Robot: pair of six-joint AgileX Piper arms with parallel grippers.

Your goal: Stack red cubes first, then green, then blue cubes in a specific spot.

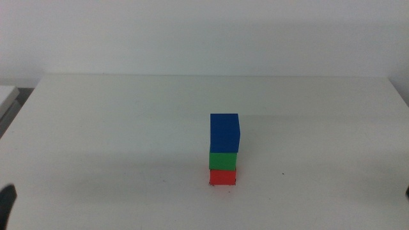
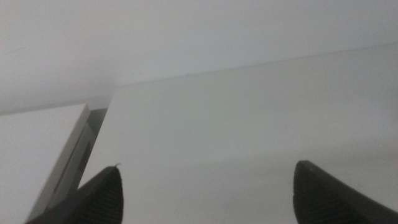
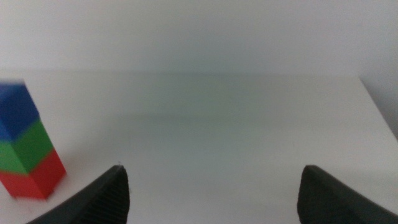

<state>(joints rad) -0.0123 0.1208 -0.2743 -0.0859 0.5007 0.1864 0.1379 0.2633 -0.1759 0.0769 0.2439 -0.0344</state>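
Your stack on the white tabletop [image 1: 115, 128]: small matte red cube [image 1: 223, 177] bottom, green cube [image 1: 223, 160] middle, deep-blue cube [image 1: 224, 132] top; tick marks barely visible at its base; left pincer [image 2: 208, 196] and right pincer [image 3: 211, 196] both spread, empty, tips cut off.

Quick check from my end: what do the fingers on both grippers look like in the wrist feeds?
Both pairs look alike: dark grey to black matte fingers, broad at the base and tapering to rounded tips. The left gripper shows one finger on each side of its wrist view, and the right gripper shows the same. No cables, labels or markings are visible; the arms themselves are out of frame.
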